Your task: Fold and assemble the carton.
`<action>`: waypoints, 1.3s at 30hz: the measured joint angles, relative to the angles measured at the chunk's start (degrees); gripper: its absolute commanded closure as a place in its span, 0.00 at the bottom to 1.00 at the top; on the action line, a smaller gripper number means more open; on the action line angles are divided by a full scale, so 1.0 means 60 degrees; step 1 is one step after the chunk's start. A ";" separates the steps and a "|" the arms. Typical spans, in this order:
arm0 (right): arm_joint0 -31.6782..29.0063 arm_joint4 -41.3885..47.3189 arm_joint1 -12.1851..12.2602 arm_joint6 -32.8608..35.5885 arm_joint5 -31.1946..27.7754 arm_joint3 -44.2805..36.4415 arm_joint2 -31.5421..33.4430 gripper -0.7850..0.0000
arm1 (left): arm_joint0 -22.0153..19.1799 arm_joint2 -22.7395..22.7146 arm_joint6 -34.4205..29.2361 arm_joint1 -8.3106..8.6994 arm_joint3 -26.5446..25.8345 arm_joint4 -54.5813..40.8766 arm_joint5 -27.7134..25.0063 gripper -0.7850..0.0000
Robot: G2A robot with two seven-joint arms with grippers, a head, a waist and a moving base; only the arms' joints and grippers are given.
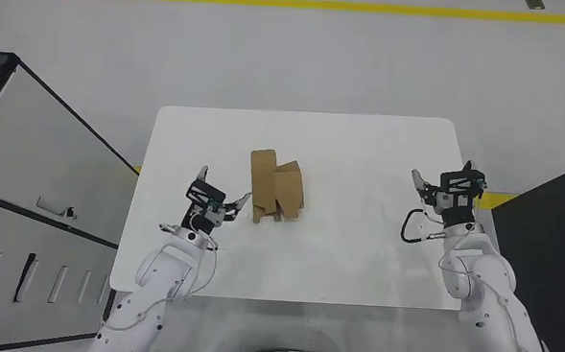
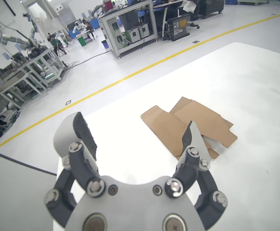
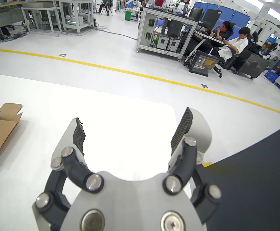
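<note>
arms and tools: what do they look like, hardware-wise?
Left arm and right arm: glossy white rounded shells. Left tool and right tool: silver plate, black linkages, silver screws, two grey fingers with black ribbed pads. Black cable loops by the right wrist.

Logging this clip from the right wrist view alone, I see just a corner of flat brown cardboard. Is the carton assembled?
Observer: No. The flat brown cardboard carton lies unassembled mid-table, with its panels overlapping.
Operator: Where's the left pincer?
Observer: The left pincer is open and empty, close beside the carton's left side.
Operator: Which arm is nearer?
Observer: The left. The right pincer is near the right edge of the white rounded table, well apart from the carton.
</note>
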 measured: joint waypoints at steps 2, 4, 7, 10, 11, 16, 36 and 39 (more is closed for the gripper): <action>0.0000 0.0000 0.0000 0.0000 0.0000 0.0000 0.0000 0.00 | -0.0140 0.0370 0.0436 -0.0053 0.0303 0.0635 0.0476 0.00; 0.0000 0.0000 0.0000 0.0000 0.0000 0.0000 0.0000 0.00 | -0.0193 0.0448 0.0609 -0.0065 0.0369 0.1059 0.0854 0.00; 0.0000 0.0000 0.0000 0.0000 0.0000 0.0000 0.0000 0.00 | -0.0187 0.0433 0.0567 -0.0063 0.0356 0.0879 0.0694 0.00; 0.0000 0.0000 0.0000 0.0000 0.0000 0.0000 0.0000 0.00 | -0.0188 0.0434 0.0554 -0.0058 0.0365 0.0858 0.0665 0.00; 0.0000 0.0000 0.0000 0.0000 0.0000 0.0000 0.0000 0.00 | -0.0201 0.0465 0.0495 -0.0037 0.0423 0.0936 0.0618 0.00; 0.0000 0.0000 0.0000 0.0000 0.0000 0.0000 0.0000 0.00 | -0.0174 0.0892 0.0199 -0.0039 0.0380 0.2778 0.0814 0.00; 0.0000 0.0000 0.0000 0.0000 0.0000 0.0000 0.0000 0.00 | -0.0780 0.2319 -0.1020 -0.0313 0.1123 0.5387 0.1685 0.00; 0.0000 0.0000 0.0000 0.0000 0.0000 0.0000 0.0000 0.00 | -0.0839 0.2574 -0.1414 -0.0399 0.1279 0.5603 0.1756 0.00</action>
